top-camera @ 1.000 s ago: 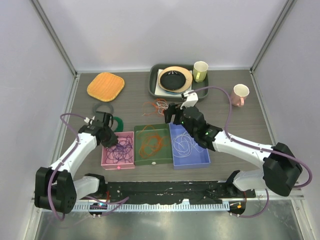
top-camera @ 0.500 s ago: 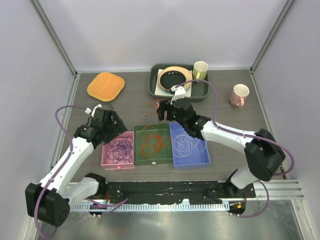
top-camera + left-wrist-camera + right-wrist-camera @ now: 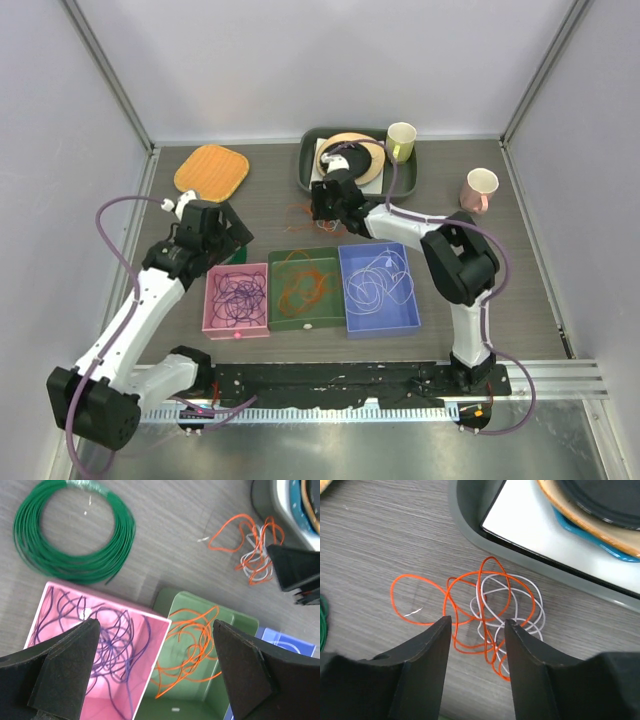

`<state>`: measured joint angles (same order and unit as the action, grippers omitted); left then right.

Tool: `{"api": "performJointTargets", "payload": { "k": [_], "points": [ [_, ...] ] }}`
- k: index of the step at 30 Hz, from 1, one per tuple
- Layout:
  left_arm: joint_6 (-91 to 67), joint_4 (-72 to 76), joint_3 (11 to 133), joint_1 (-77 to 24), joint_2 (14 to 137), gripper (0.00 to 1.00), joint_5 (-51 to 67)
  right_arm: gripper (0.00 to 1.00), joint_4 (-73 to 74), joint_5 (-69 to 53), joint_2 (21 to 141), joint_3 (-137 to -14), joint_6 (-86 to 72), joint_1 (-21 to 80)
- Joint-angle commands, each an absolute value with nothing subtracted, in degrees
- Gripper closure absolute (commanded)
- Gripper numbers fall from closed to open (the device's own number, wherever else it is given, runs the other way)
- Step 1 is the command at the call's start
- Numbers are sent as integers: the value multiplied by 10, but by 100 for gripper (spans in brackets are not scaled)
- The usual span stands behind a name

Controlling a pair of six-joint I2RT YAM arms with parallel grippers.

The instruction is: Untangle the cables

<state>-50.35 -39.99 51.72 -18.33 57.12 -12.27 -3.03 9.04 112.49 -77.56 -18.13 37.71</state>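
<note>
Top external view: right arm (image 3: 400, 222) stretched far across the desk (image 3: 265, 195), right claw (image 3: 322, 207) tipped down beside the grey tray (image 3: 305, 170); left arm (image 3: 150, 300) raised.
Right claw: parted, empty.
Orange-and-white cables (image 3: 490, 605): knotted on the desk, in line with the gap between its fingers.
Left claw (image 3: 155, 625): wide apart, empty, above pink bin (image 3: 140, 690) and green bin (image 3: 175, 700).
Bins: purple cables (image 3: 105, 640) in pink, orange cables (image 3: 192, 645) in green.

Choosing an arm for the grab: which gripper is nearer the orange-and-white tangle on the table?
Right. The right gripper hangs directly over the tangle; the left gripper is away, by the pink bin.
</note>
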Motion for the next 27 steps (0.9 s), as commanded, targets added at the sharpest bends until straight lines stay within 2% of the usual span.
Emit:
{"api": "performJointTargets", "payload": {
  "k": [1, 4, 5, 7, 8, 9, 16, 27],
  "points": [
    [-490, -341, 570, -185, 611, 0, -155, 50, -10, 84, 1171, -838, -183, 371],
    [-485, -328, 583, -185, 642, 0, -150, 57, 15, 81, 1196, -868, -183, 370],
    [-483, -324, 586, -185, 652, 0, -149, 70, 14, 77, 1198, -871, -185, 370],
    [-480, -323, 591, -185, 660, 0, -143, 84, 9, 69, 1189, -869, -185, 370],
    [-473, -316, 592, -185, 663, 0, -138, 95, 4, 62, 1184, -868, -179, 370],
    [-471, -313, 592, -185, 665, 0, -134, 98, 4, 61, 1178, -870, -175, 370],
    [-444, -280, 574, -185, 656, 0, -99, 99, 4, 47, 1067, -885, -131, 380],
    [-375, -183, 552, -185, 638, 0, 36, 99, -101, -70, 916, -939, -147, 394]
  ]
}}
